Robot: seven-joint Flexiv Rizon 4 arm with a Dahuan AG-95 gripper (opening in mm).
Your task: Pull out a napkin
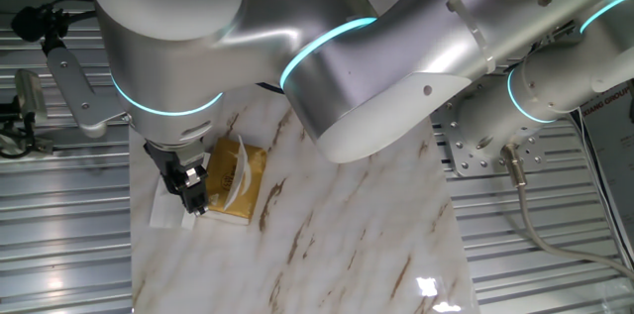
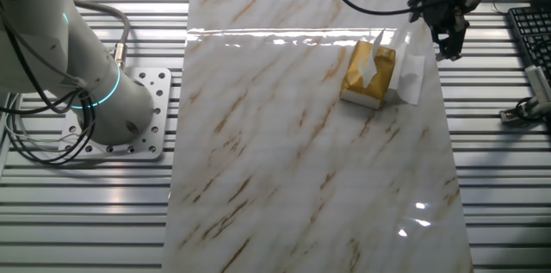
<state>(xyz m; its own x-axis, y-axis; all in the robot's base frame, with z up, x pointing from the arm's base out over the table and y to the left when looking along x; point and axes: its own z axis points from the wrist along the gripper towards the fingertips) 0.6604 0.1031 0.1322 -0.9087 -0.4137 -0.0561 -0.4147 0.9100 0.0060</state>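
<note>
A white napkin (image 1: 161, 211) lies flat on the marble table, right beside the golden tissue pack (image 1: 241, 177). In the other fixed view the napkin (image 2: 411, 78) rests against the pack's (image 2: 368, 75) right side. Another white sheet (image 2: 374, 59) sticks up out of the pack's slot. My gripper (image 1: 190, 195) hangs well above the loose napkin. Its black fingers stand wide open with nothing between them. From the other side the gripper (image 2: 450, 42) is above and to the right of the napkin, not touching it.
The marble slab (image 2: 293, 161) lies on ribbed metal decking. The arm's base plate (image 2: 129, 127) and cables sit to its left. A keyboard (image 2: 529, 32) and a clamp (image 2: 525, 109) lie off the right edge. The large arm links (image 1: 396, 66) hang over the table.
</note>
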